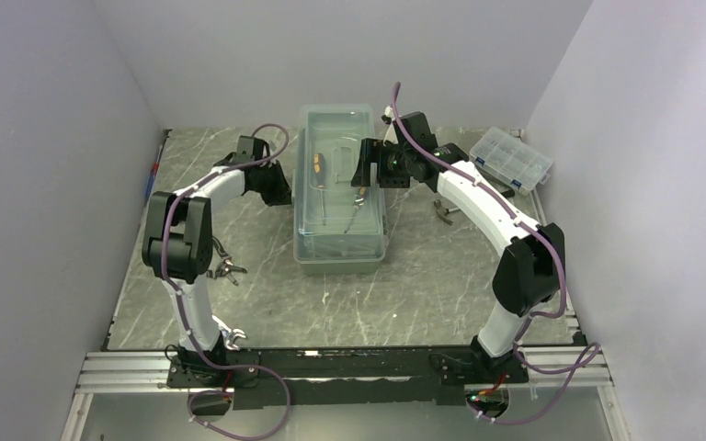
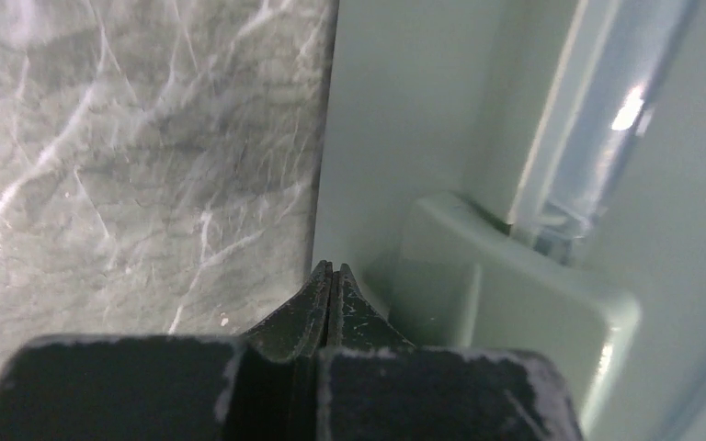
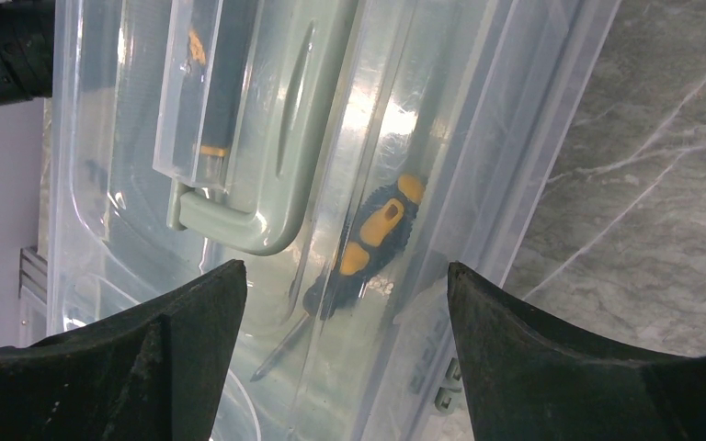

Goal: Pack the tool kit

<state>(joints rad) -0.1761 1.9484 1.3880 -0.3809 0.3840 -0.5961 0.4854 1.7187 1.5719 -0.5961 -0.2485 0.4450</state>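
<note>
Toolbox (image 1: 340,197): sage-green, sits mid-table on the marbled tabletop (image 1: 404,294), translucent lid down. Its green handle (image 3: 267,138) lies flat in the lid recess. Through the lid, a screwdriver (image 3: 372,243) with a dark grip and yellow-orange patches lies inside the toolbox, beside the handle. Left gripper (image 2: 331,268): fingers pressed together with nothing between them, tips at the toolbox's left outer wall, next to a raised green block (image 2: 506,285) moulded on that wall. Contact with the wall cannot be confirmed. Right gripper (image 3: 342,276): spread wide and empty, poised over the toolbox lid above the screwdriver. Loose pliers (image 1: 228,268) lie on the table left of the toolbox. Another hand tool (image 1: 445,211) lies just right of it, type not legible. A small clear organizer box (image 1: 511,158) sits farther right of the toolbox, well apart.
</note>
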